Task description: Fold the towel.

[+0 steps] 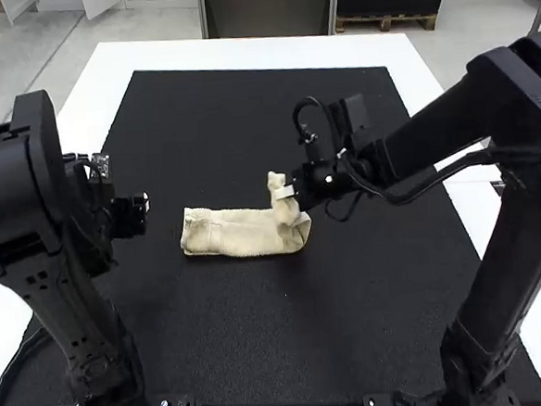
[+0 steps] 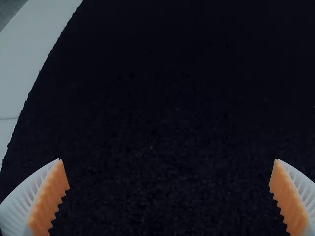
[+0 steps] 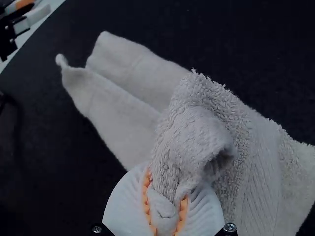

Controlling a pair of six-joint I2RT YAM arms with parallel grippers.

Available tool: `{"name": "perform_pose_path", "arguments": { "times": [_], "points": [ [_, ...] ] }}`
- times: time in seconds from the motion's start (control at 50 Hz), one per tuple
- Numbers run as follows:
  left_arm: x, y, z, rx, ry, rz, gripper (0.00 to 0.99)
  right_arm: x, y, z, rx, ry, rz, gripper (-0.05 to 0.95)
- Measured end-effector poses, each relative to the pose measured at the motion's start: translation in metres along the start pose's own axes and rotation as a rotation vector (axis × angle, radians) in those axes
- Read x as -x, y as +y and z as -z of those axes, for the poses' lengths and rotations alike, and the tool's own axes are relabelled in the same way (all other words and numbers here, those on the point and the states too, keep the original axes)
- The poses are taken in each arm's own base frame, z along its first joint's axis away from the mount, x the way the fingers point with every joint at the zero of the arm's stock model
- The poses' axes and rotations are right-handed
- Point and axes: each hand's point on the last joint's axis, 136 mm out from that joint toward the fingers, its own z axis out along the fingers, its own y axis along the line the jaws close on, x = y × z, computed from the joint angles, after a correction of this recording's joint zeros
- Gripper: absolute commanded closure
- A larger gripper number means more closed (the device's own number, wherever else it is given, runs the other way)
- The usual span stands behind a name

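A cream towel (image 1: 240, 233) lies as a narrow folded strip near the middle of the black mat, its right end raised and bunched. My right gripper (image 1: 286, 192) is at that right end, shut on a pinch of the cloth. In the right wrist view, the towel (image 3: 123, 103) shows two long layers side by side, and a bunched fold is squeezed between the orange pads of the right gripper (image 3: 166, 209). My left gripper (image 1: 136, 212) hangs left of the towel, apart from it. Over bare mat, the left gripper (image 2: 168, 167) has its fingers wide apart in the left wrist view.
A black mat (image 1: 246, 121) covers most of the white table (image 1: 241, 49). The left arm stands over the mat's left edge, and the right arm reaches in from the right side. A dark cable (image 1: 17, 360) runs near the front left corner.
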Motion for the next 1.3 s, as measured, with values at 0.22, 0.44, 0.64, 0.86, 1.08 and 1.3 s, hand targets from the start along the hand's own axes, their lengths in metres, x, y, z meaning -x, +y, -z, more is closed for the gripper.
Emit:
{"name": "perform_pose_path", "arguments": {
  "times": [0.22, 0.44, 0.64, 0.86, 1.08, 1.3],
  "points": [
    [-0.001, -0.001, 0.001, 0.0, -0.001, 0.0, 0.036, -0.013, 0.017, -0.02, 0.045, 0.047, 0.014, 0.92],
    [0.008, 0.0, 0.003, 0.005, -0.031, -0.011, 0.036, -0.01, 0.024, -0.034, 0.071, 0.052, 0.035, 0.92],
    [0.011, 0.0, 0.004, 0.006, -0.04, -0.011, 0.036, -0.006, 0.028, -0.049, 0.091, 0.06, 0.047, 0.92],
    [0.016, 0.0, 0.006, 0.004, -0.054, -0.014, 0.036, -0.007, 0.028, -0.066, 0.103, 0.078, 0.055, 0.92],
    [0.02, 0.0, 0.007, 0.002, -0.066, -0.012, 0.038, 0.002, 0.029, -0.079, 0.112, 0.074, 0.07, 0.92],
    [0.026, -0.002, 0.01, -0.006, -0.085, -0.015, 0.036, 0.007, 0.037, -0.09, 0.134, 0.072, 0.089, 0.92]
  ]
}}
